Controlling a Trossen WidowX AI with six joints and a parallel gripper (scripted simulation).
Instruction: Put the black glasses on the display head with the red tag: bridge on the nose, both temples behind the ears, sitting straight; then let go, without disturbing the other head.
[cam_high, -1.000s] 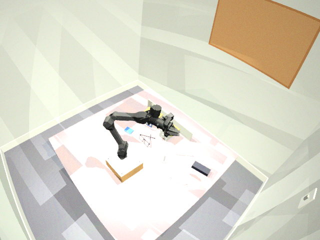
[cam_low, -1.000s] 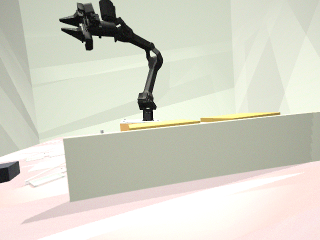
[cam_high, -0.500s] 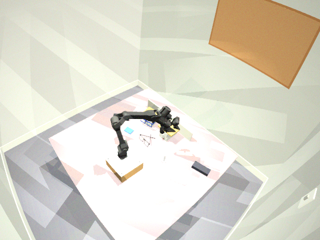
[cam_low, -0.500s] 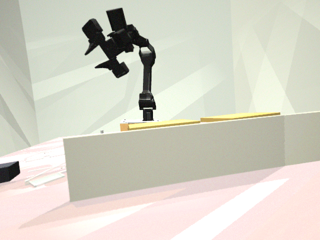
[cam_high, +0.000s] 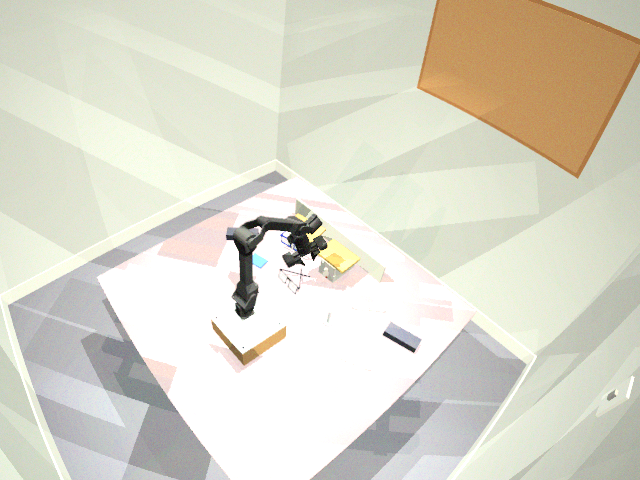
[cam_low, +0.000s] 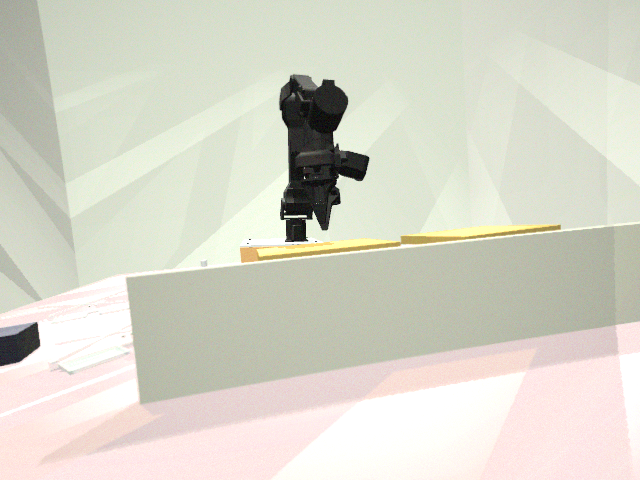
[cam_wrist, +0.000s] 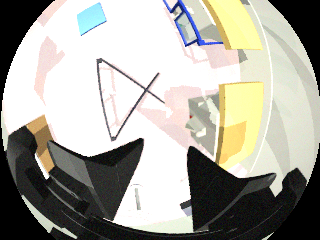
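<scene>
Black glasses (cam_wrist: 105, 100), temples crossed.

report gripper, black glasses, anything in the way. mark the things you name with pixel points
gripper (cam_high: 309, 261) (cam_low: 324, 228) (cam_wrist: 166, 145) open, nothing held; black glasses (cam_high: 295, 287) (cam_wrist: 104, 100) on table, temples crossed; blue glasses (cam_wrist: 186, 26) nearby, possible snag

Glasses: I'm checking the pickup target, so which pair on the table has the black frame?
The black glasses, lying crossed-templed on the table; the blue pair is by the yellow boards.
</scene>
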